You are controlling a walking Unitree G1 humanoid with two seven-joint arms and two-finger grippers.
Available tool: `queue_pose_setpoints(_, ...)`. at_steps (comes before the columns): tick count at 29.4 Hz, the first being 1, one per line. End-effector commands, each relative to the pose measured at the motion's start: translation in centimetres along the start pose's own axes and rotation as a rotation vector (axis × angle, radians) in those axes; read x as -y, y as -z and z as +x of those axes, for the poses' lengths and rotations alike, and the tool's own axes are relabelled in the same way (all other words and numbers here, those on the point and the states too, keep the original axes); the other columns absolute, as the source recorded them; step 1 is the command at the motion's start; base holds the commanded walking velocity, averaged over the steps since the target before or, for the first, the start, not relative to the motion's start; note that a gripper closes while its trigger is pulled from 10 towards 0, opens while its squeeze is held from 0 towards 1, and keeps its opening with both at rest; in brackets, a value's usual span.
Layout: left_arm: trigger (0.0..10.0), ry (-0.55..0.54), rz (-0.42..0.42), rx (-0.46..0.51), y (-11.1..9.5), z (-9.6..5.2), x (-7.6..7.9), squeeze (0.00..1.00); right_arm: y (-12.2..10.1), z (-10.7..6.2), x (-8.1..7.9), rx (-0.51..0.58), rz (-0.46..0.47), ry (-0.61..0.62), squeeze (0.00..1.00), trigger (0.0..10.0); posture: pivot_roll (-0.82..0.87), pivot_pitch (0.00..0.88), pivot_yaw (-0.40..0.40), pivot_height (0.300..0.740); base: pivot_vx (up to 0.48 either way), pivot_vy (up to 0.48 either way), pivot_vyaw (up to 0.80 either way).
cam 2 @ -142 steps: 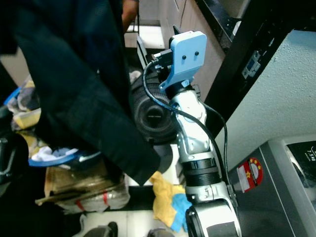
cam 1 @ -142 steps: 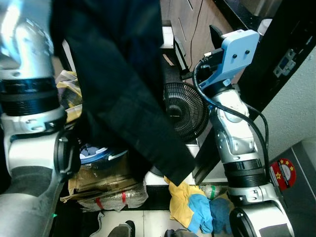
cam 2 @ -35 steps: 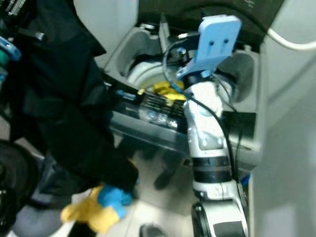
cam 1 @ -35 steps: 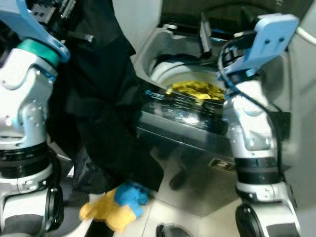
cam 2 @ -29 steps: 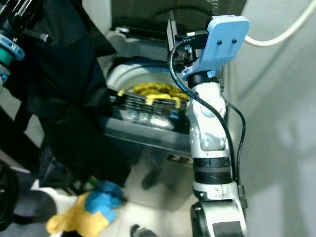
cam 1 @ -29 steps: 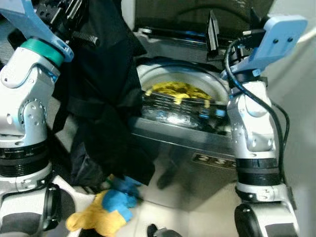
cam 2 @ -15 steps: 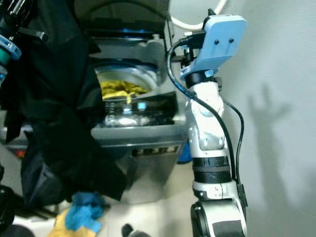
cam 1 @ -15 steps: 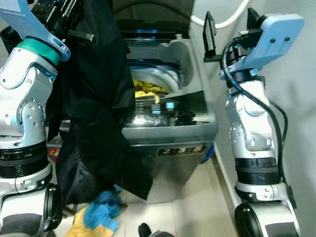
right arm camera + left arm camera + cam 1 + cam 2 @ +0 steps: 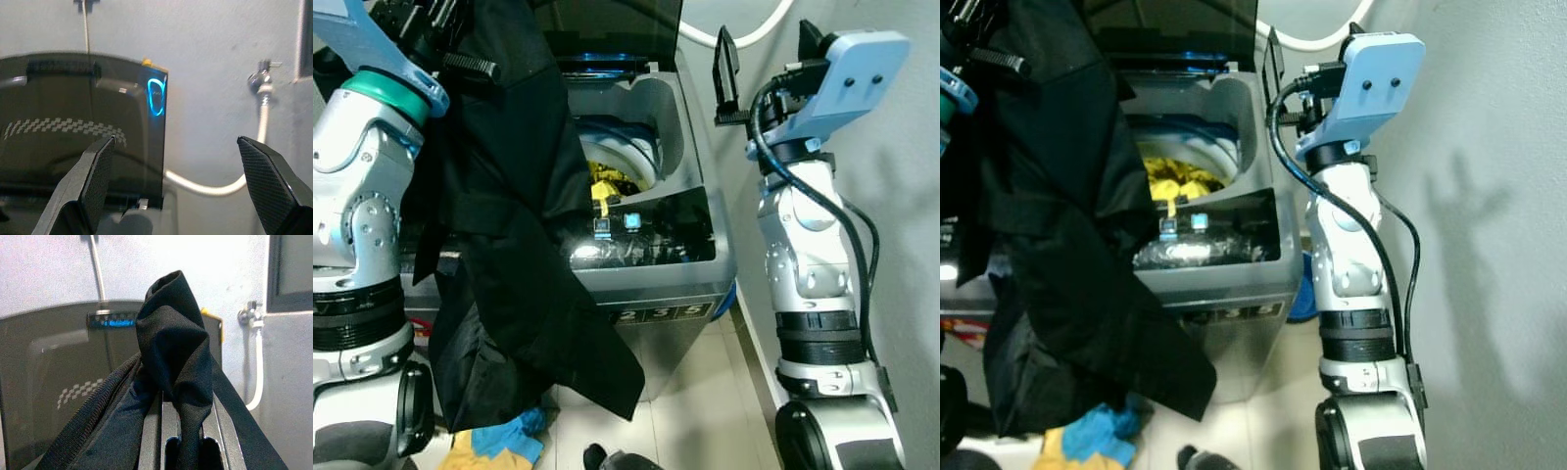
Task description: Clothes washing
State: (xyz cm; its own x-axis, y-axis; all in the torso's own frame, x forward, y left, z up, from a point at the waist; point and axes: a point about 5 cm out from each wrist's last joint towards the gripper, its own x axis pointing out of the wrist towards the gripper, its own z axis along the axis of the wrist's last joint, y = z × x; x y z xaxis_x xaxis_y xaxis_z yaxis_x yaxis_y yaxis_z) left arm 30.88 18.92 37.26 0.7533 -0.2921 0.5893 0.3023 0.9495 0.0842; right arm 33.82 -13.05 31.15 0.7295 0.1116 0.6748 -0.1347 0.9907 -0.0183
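The left claw [image 9: 183,450] is clenched on a black garment [image 9: 509,255], which hangs beside the open washing machine [image 9: 700,245], not yet in. Yellow laundry [image 9: 607,181] already lies in the drum. The right claw [image 9: 181,181] hovers released above the machine's right edge.

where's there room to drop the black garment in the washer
The drum opening right of the hanging black garment is open, holding only yellow laundry. The floor at the washer's foot is mostly bare, with a yellow and blue cloth at the left.
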Motion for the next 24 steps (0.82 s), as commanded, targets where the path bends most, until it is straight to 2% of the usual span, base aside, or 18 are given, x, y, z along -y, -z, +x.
queue_pose_setpoints(1, 10.0, 0.004, 0.016, 0.061, -1.3, 0.04, -0.04, 0.0, -0.28, 0.11, -0.22, 0.014, 0.01, -0.003, 0.0, 10.0, 0.08, 0.013, 0.037, 0.74, 0.0, 0.3, 0.0)
queue_pose_setpoints(16, 10.0, 0.006, 0.021, 0.058, -1.15, 0.04, 0.08, 0.0, -0.2, 0.08, -0.25, 0.012, 0.011, -0.005, 0.0, 10.0, 0.08, 0.02, 0.04, 0.74, 0.0, 0.0, 0.0)
queue_pose_setpoints(24, 10.0, -0.002, 0.014, 0.05, -1.06, 0.06, -0.05, 0.0, -0.21, 0.04, -0.27, 0.012, 0.012, -0.007, 0.0, 10.0, 0.08, 0.024, 0.041, 0.74, 0.0, 0.449, 0.0)
